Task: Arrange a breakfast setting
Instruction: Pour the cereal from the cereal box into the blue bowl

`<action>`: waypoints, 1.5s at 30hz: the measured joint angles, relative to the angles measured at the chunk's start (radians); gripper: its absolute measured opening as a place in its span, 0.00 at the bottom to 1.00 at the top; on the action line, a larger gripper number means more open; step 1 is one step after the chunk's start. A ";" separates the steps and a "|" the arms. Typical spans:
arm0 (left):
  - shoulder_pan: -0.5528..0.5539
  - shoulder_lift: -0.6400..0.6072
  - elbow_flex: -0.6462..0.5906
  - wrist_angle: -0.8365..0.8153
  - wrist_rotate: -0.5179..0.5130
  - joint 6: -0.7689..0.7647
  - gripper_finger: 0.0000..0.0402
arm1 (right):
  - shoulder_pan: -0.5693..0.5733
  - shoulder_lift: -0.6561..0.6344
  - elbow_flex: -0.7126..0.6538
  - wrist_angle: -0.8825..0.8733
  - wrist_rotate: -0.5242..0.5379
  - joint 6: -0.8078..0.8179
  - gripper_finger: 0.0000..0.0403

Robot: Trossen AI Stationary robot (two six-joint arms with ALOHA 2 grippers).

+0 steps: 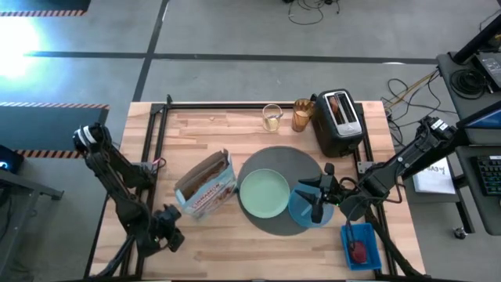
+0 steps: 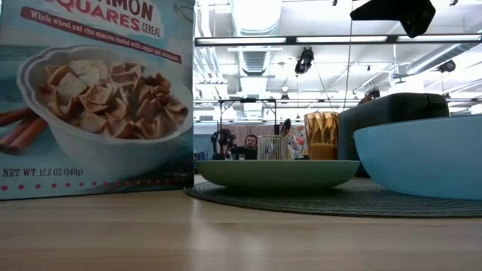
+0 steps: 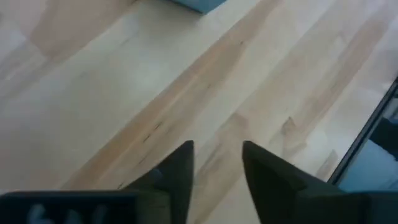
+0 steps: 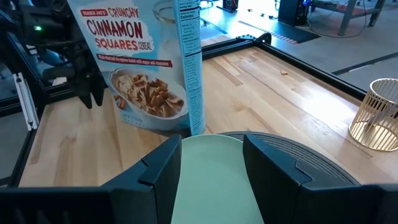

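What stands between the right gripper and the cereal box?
The pale green plate on the round dark-grey mat lies between the right gripper and the upright blue cereal box; being low, it hardly blocks the path.

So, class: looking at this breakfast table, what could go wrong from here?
1. The right end effector hovers over the blue bowl, which overhangs the mat; a nudge might tip it.
2. The cereal box stands upright beside the plate; a passing arm could topple it.

surface: wooden table [image 1: 235, 129] | on it: grey mat [image 1: 301, 160], cereal box [image 1: 205, 186], toaster [image 1: 338, 121], amber glass, gold wire holder, blue tray [image 1: 362, 244]
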 joint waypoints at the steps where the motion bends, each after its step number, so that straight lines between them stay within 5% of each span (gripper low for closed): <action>1: 0.000 0.000 -0.014 0.031 0.001 0.002 0.36 | 0.000 0.000 0.000 0.000 0.000 0.000 0.41; 8: -0.007 0.024 -0.004 0.129 -0.018 0.062 0.52 | 0.000 0.000 0.000 0.000 0.000 0.000 0.41; 12: -0.021 0.065 0.076 0.002 -0.150 0.064 0.53 | 0.000 0.000 0.000 0.000 0.000 0.000 0.41; 16: -0.064 0.152 0.203 -0.201 -0.251 -0.048 0.52 | 0.000 0.000 0.000 0.000 0.000 0.000 0.41; 22: -0.145 0.357 0.464 -0.757 -0.258 -0.384 0.50 | 0.000 0.000 0.000 0.000 0.000 0.000 0.41; 30: -0.136 0.540 0.729 -1.179 -0.386 -0.395 0.49 | 0.000 0.000 0.000 0.000 0.000 0.000 0.41; 45: -0.066 0.548 0.585 -1.100 -0.542 -0.438 0.53 | 0.000 0.000 0.000 0.000 0.000 0.000 0.41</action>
